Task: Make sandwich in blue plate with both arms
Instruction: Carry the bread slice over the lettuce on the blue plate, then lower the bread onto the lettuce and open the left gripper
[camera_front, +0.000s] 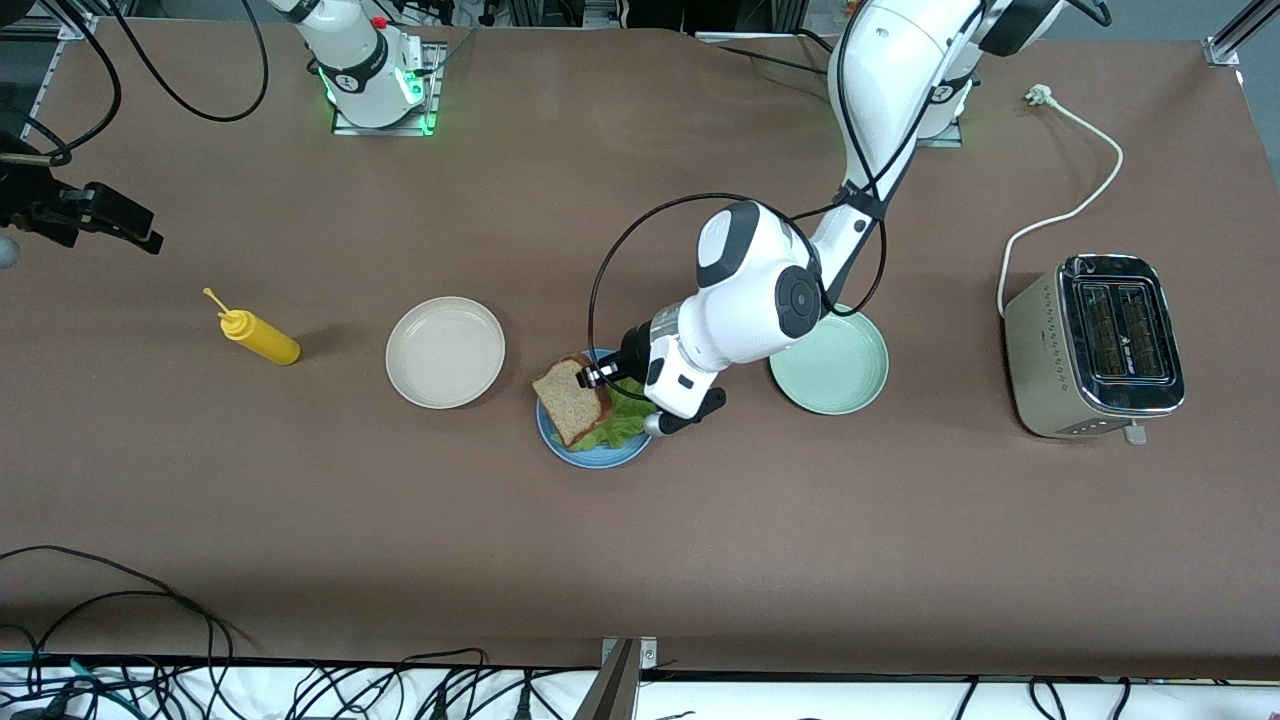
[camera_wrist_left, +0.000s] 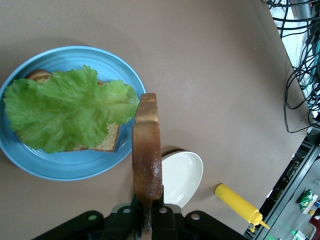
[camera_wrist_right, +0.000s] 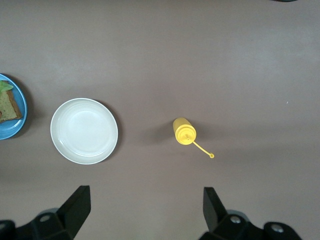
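The left gripper (camera_front: 598, 376) is over the blue plate (camera_front: 592, 456). It is closed tight on a slice of bread (camera_front: 572, 398) and holds it by one edge. In the left wrist view the slice (camera_wrist_left: 147, 155) stands on its edge between the fingers (camera_wrist_left: 160, 212), just past the rim of the plate (camera_wrist_left: 70, 167).

On the blue plate lies another slice (camera_wrist_left: 106, 144) with a big green lettuce leaf (camera_wrist_left: 65, 110) on top of it. The leaf covers most of that slice. The blue plate sits near the middle of the table (camera_front: 640, 560).

The right gripper (camera_wrist_right: 145, 210) waits up in the air at the right arm's end of the table, with its fingers (camera_wrist_right: 75, 207) wide apart and nothing between them. Under it are a beige plate (camera_wrist_right: 84, 131) and a yellow bottle (camera_wrist_right: 184, 131).

The beige plate (camera_front: 445, 352) is beside the blue plate, toward the right arm's end. The yellow bottle (camera_front: 258, 337) stands upright, closer still to that end. A mint plate (camera_front: 835, 375) is beside the blue plate toward the left arm's end, partly under the left arm. A toaster (camera_front: 1095, 345) stands near the left arm's end of the table, with its white cord (camera_front: 1075, 205) on the table.
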